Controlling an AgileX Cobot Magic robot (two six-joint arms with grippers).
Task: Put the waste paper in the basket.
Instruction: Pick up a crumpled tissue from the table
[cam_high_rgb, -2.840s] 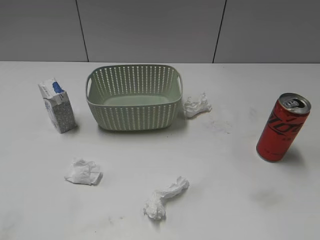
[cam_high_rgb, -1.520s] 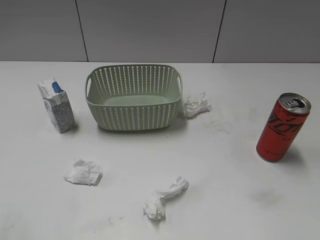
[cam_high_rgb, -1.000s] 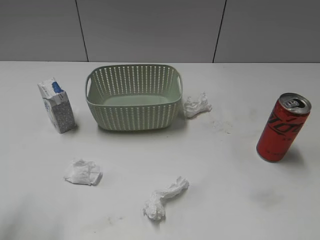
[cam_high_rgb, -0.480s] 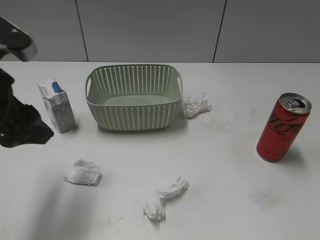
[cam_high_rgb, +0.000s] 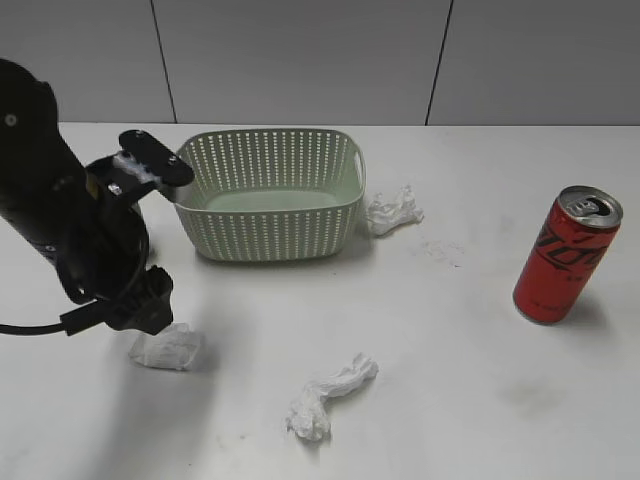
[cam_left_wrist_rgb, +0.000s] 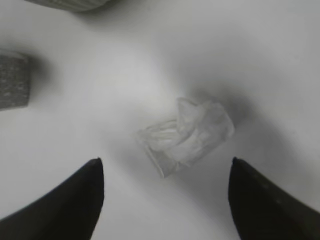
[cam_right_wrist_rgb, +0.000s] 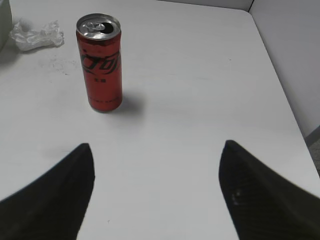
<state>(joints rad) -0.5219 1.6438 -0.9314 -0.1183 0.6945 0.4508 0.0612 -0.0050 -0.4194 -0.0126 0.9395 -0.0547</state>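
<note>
Waste paper lies in three crumpled white tissue wads on the white worktop (cam_high_rgb: 450, 400), all outside the basket. At far left the left arm's black hand (cam_left_wrist_rgb: 165, 200) hangs over the first crumpled white wad (cam_high_rgb: 165, 347), which rests on the worktop near the front left; in the left wrist view that wad (cam_left_wrist_rgb: 186, 136) sits between and just ahead of the two dark, spread-apart fingertips (cam_left_wrist_rgb: 75, 200), untouched by either. A small grey-speckled carton (cam_left_wrist_rgb: 12, 80) shows at the left edge of the wrist view; in the exterior view the arm hides it. Next comes the pale sage-green plastic basket (cam_high_rgb: 268, 232), a rounded rectangle with slotted walls, standing upright toward the back. In front of it, well apart, lies the longer twisted white wad (cam_high_rgb: 330, 395). Just beside the basket's right end sits the third small white wad (cam_high_rgb: 393, 211). Far right stands a red drinks can (cam_high_rgb: 565, 255), upright with its tab opened. The right hand (cam_right_wrist_rgb: 155, 195) is spread open above bare worktop, the can (cam_right_wrist_rgb: 100, 62) ahead of it.
</note>
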